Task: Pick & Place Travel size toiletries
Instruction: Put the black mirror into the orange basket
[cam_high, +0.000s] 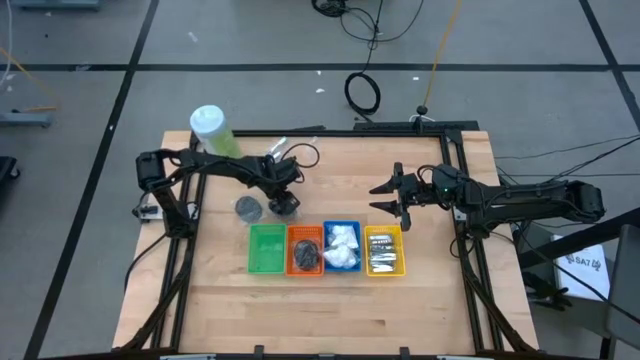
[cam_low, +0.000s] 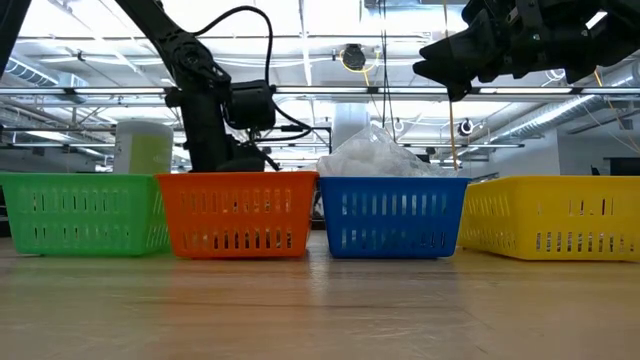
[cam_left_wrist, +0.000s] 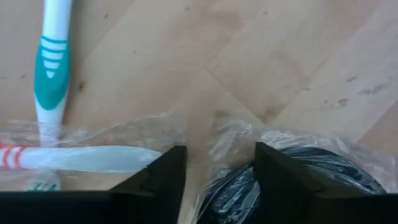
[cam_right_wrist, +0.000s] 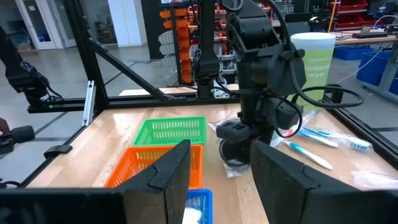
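My left gripper (cam_left_wrist: 217, 174) points down at the table behind the orange bin (cam_high: 305, 250), open. Its fingers straddle the clear edge of a dark clear pouch (cam_left_wrist: 311, 180), which lies flat on the wood (cam_right_wrist: 236, 158). A wrapped toothbrush (cam_left_wrist: 93, 158) and a teal-white toothbrush (cam_left_wrist: 53, 68) lie beside it. A second dark pouch (cam_high: 247, 208) lies toward the table's left. My right gripper (cam_right_wrist: 221, 180) hangs level and open above the table, behind the yellow bin (cam_high: 384, 250), with nothing between its fingers. My left gripper comes at the dark pouch from above, pointing down. One finger (cam_left_wrist: 280, 174) stands over the pouch's crinkled clear edge (cam_left_wrist: 233, 127), the other finger (cam_left_wrist: 165, 177) beside it over the wrapped toothbrush's film. I cannot tell whether either finger touches.
Four bins stand in a row: green (cam_high: 266, 248), orange with dark pouches, blue (cam_high: 341, 247) with white packets, yellow with silver tubes. A large pale-green bottle (cam_high: 210, 130) stands at the far left. More toothbrushes (cam_right_wrist: 317, 140) lie behind the pouch. Bare wood lies in front of the bins.
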